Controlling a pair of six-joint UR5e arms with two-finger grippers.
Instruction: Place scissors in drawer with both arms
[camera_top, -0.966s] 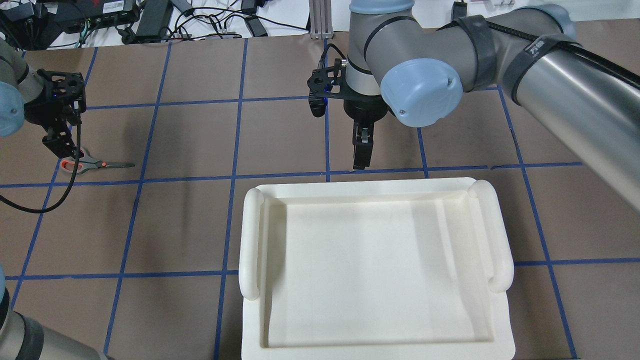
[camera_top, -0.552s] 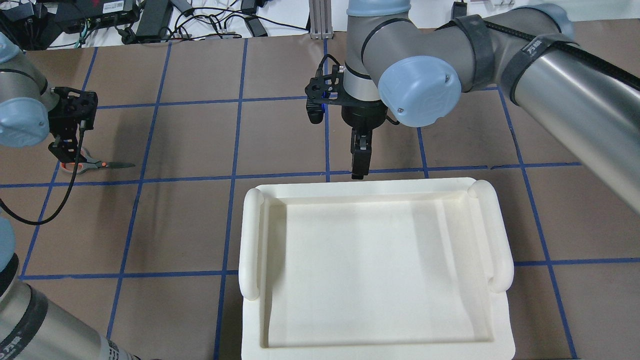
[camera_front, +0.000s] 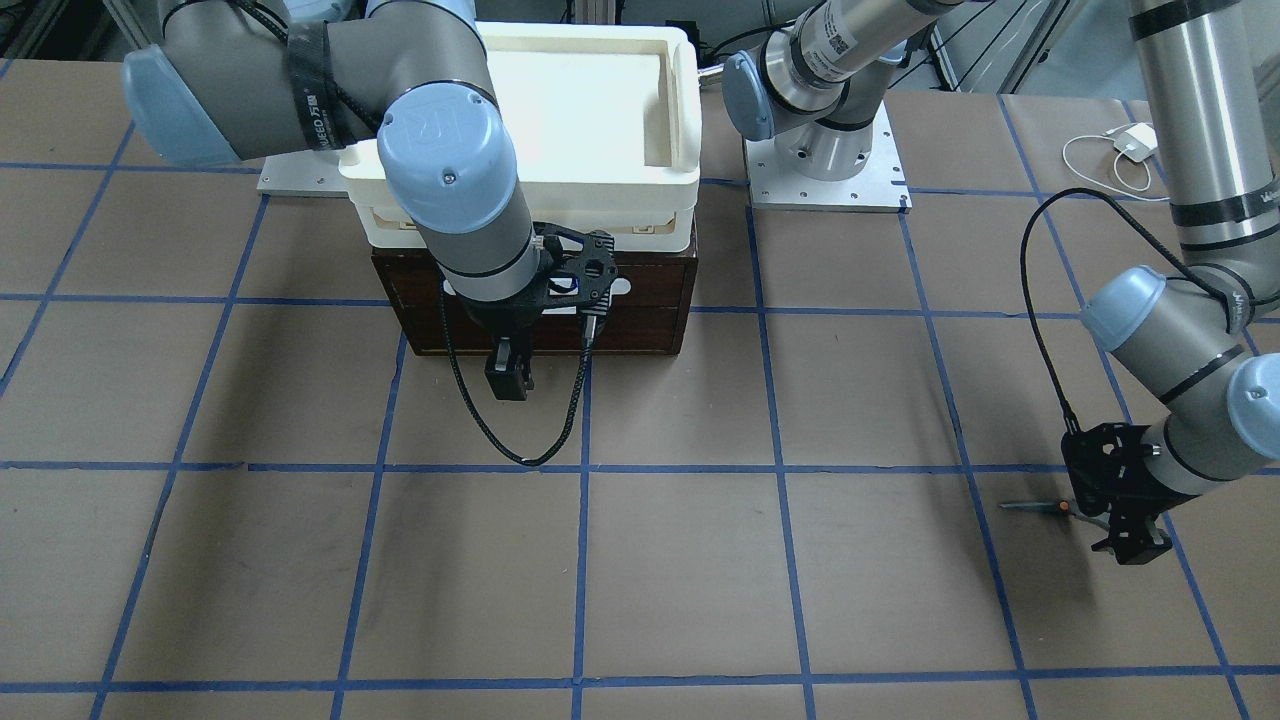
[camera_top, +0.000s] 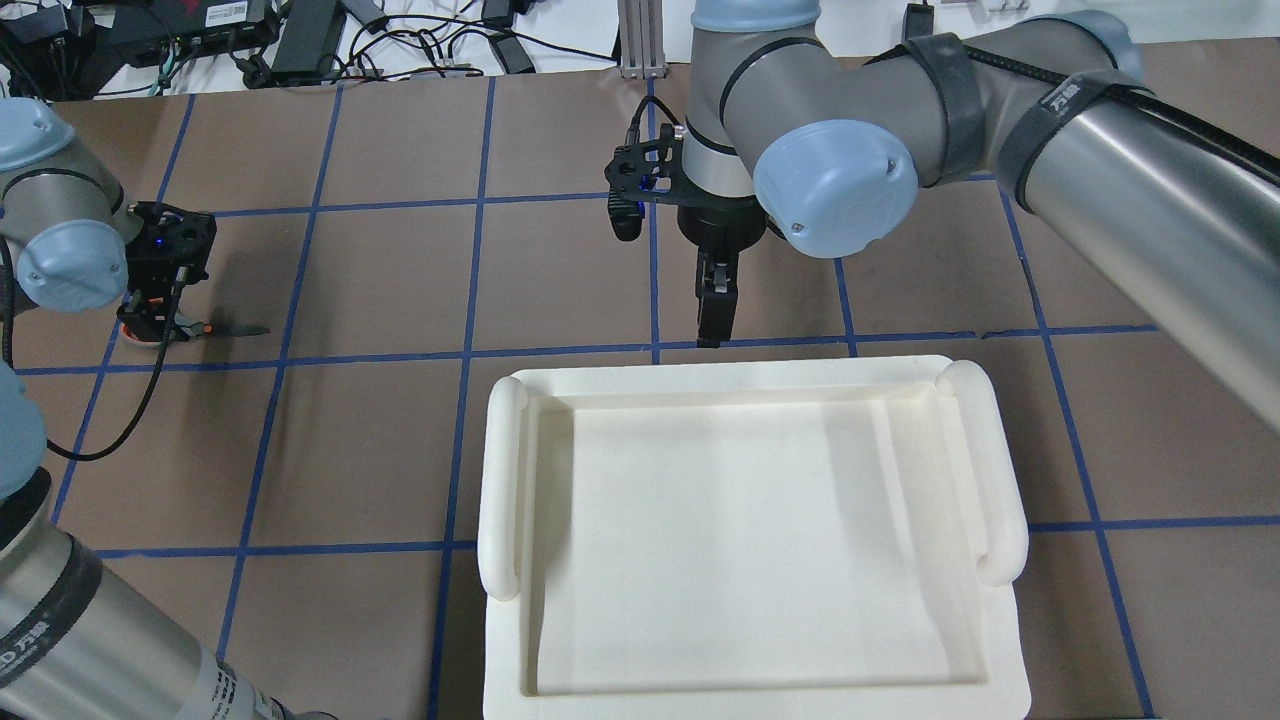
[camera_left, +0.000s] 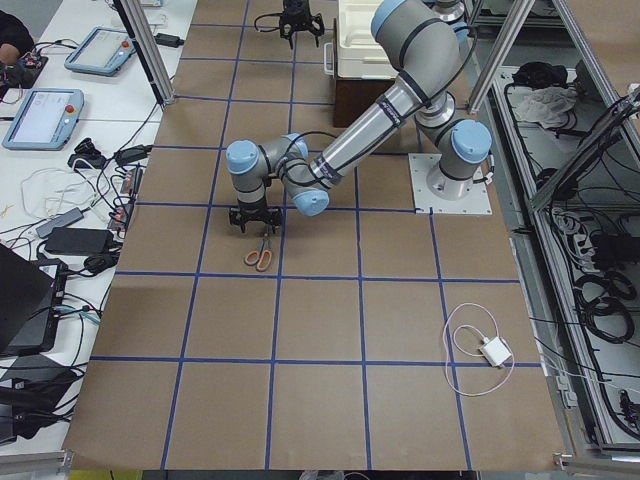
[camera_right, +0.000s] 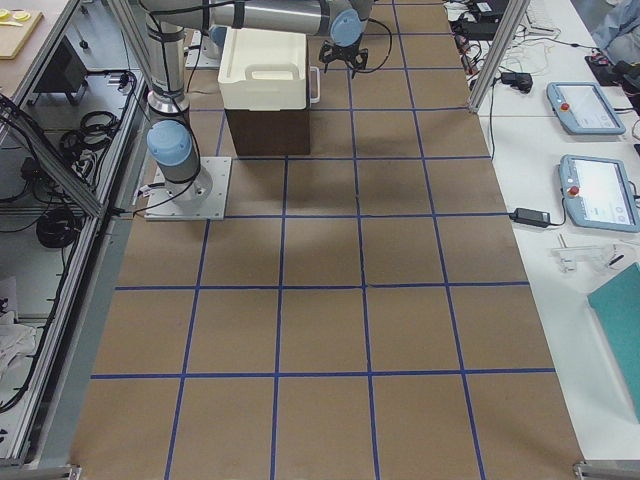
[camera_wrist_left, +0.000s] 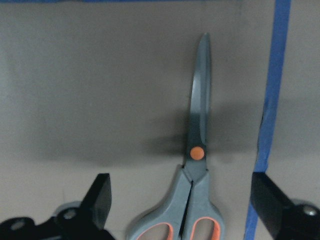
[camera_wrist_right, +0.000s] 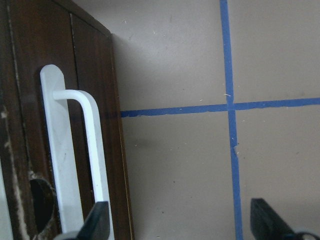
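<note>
The scissors (camera_top: 222, 329) lie flat on the brown table at the left, blades pointing right; they also show in the front view (camera_front: 1030, 507) and the left side view (camera_left: 262, 253). My left gripper (camera_top: 150, 320) is open and low over their handles. In the left wrist view the scissors (camera_wrist_left: 197, 150) lie between its two spread fingertips (camera_wrist_left: 100, 200). The dark brown drawer (camera_front: 640, 300) is closed. My right gripper (camera_top: 712, 322) is open and hangs in front of it, empty. The right wrist view shows the white bar handle (camera_wrist_right: 90, 150) just left of the gripper.
A cream plastic tray (camera_top: 505, 480) sits on top of the drawer cabinet (camera_front: 690, 110). Cables and power bricks (camera_top: 300, 40) lie along the table's far edge. A white charger (camera_front: 1130, 140) lies near the left arm's base plate (camera_front: 825, 160).
My left gripper has turned and come down and right over the scissors' handles. My right gripper has shifted slightly left in front of the drawer.
</note>
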